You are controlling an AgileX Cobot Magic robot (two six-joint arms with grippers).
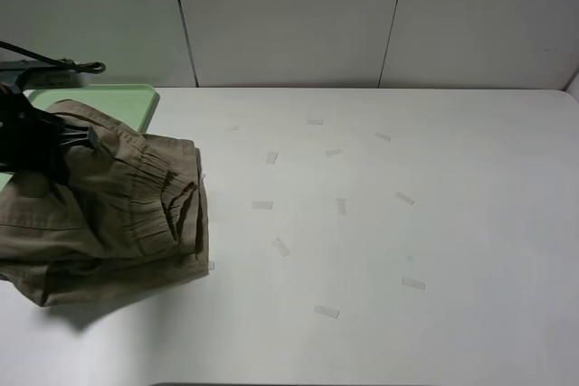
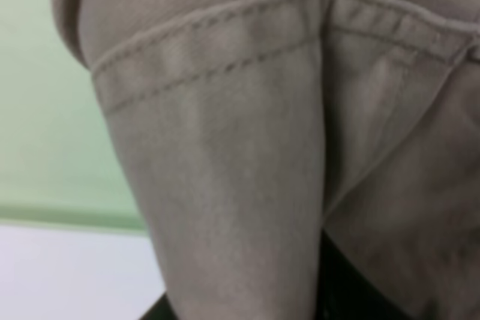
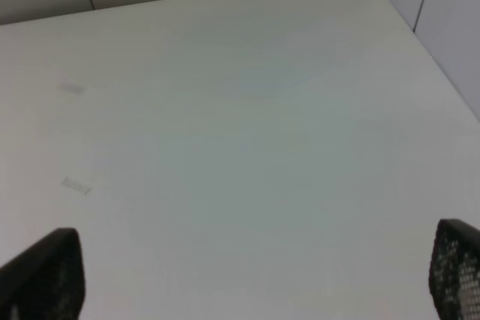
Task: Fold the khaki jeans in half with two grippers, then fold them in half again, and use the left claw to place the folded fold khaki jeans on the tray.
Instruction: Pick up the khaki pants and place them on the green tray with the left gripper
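The khaki jeans (image 1: 127,214) are a folded bundle at the table's left side, waistband facing right, with a shadow under the near edge. My left gripper (image 1: 83,139) is shut on the bundle's upper left part, its black arm coming in from the left edge. In the left wrist view the stitched cloth (image 2: 225,170) fills the middle and right of the picture, with a dark fingertip (image 2: 349,290) under it. The mint-green tray (image 1: 109,99) lies just behind the bundle, partly covered by it, and shows again as tray (image 2: 37,110) beside the cloth. My right gripper (image 3: 251,279) is open over bare table, out of the high view.
Several short strips of clear tape (image 1: 280,246) are scattered over the white table (image 1: 407,178). A black clamp arm (image 1: 54,66) sticks out at the back left above the tray. Grey wall panels (image 1: 289,15) close the back.
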